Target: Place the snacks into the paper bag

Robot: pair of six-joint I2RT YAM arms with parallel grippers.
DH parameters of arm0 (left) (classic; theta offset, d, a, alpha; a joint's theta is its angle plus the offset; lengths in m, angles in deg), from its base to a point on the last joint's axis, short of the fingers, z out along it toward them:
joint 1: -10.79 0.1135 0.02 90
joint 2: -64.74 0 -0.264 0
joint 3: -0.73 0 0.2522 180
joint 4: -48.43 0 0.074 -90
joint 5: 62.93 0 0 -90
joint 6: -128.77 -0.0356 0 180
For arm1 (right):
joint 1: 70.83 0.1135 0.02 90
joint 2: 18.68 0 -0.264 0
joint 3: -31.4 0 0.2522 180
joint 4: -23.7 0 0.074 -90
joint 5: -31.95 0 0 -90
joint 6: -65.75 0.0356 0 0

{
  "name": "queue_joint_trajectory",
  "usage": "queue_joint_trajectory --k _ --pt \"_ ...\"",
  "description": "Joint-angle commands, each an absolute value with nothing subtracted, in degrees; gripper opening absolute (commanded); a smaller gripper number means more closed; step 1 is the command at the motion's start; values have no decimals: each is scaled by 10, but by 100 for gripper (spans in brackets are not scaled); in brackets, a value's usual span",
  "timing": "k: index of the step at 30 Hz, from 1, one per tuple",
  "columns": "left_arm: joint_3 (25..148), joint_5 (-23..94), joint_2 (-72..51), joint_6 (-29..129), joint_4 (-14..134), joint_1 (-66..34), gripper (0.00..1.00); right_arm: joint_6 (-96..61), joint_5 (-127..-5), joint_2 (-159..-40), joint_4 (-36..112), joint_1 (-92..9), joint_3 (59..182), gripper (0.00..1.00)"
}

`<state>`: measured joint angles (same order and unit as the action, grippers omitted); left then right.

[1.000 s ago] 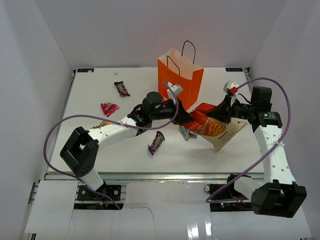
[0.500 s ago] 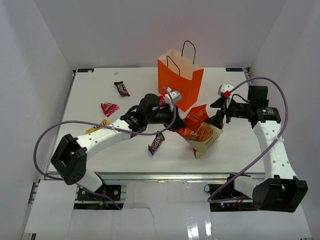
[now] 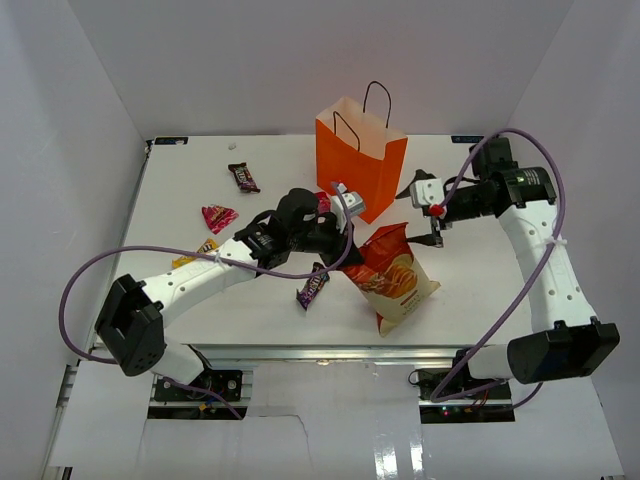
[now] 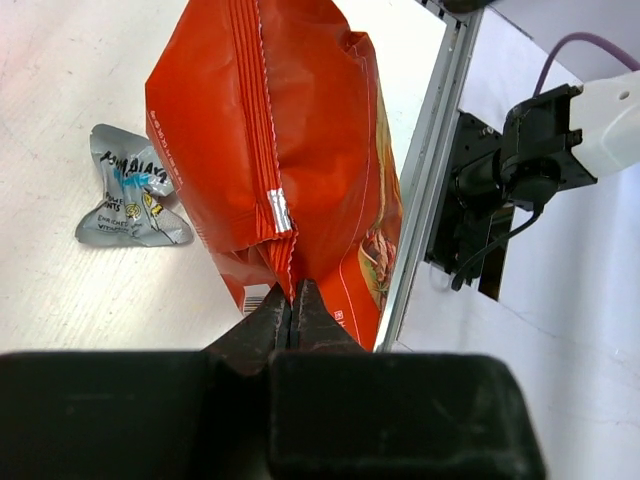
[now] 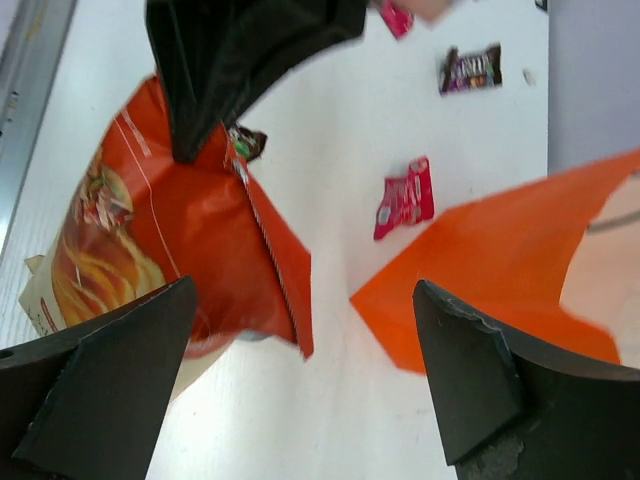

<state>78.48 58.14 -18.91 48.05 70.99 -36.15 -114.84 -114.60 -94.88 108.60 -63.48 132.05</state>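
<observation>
Paper bag (image 3: 352,165) stands upright at twelve o'clock on the table (image 3: 200,180). At its six o'clock is the big chip bag (image 3: 395,282), pinched by its top seam in my left gripper (image 4: 293,302), shut tight. It looks puffy, light and slippery; I think that flat seam is the best hold. My right gripper (image 5: 303,300) is wide open, empty.

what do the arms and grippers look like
The left arm and right arm have white links, black joints and black bases. A purple cable loops beside each. The left gripper and right gripper have black tapered fingers; the right's white body carries a red mark.
</observation>
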Motion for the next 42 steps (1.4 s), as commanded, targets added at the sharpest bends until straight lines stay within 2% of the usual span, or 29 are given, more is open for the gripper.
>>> queue_joint_trajectory --k 1,7,16,22,25,26,28,32,34,36,39,40,42 --pt "826 592 -164 437 734 -364 0 -1147 -1147 -976 1126 -565 1377 95" --pt "845 581 -150 436 739 -365 0 -1070 -1111 -1013 1118 -495 1387 98" --pt "851 574 -118 435 739 -365 0 -1026 -1086 -1045 1091 -489 1383 100" --pt "853 562 -110 429 739 -364 0 -1026 -1085 -1060 1096 -489 1375 80" --pt "851 552 -105 426 737 -365 0 -1026 -1088 -1060 1100 -489 1384 59" --pt "851 549 -104 426 736 -364 0 -1026 -1089 -1059 1101 -489 1386 48" --pt "851 540 -101 425 735 -364 0 -1026 -1093 -1054 1101 -488 1390 35" --pt "855 517 -91 424 727 -364 0 -1033 -1103 -1053 1116 -489 1398 21" --pt "856 499 -82 428 722 -364 0 -1034 -1118 -1048 1125 -489 1403 10" --pt "854 485 -74 435 707 -364 0 -1028 -1139 -1037 1122 -489 1402 8" --pt "840 451 -50 458 677 -365 29 -979 -1160 -1019 1082 -489 1398 8" --pt "835 437 -33 471 656 -365 48 -962 -1164 -1010 1068 -489 1396 8" --pt "816 421 -14 483 636 -364 63 -917 -1168 -1002 1040 -489 1395 8"
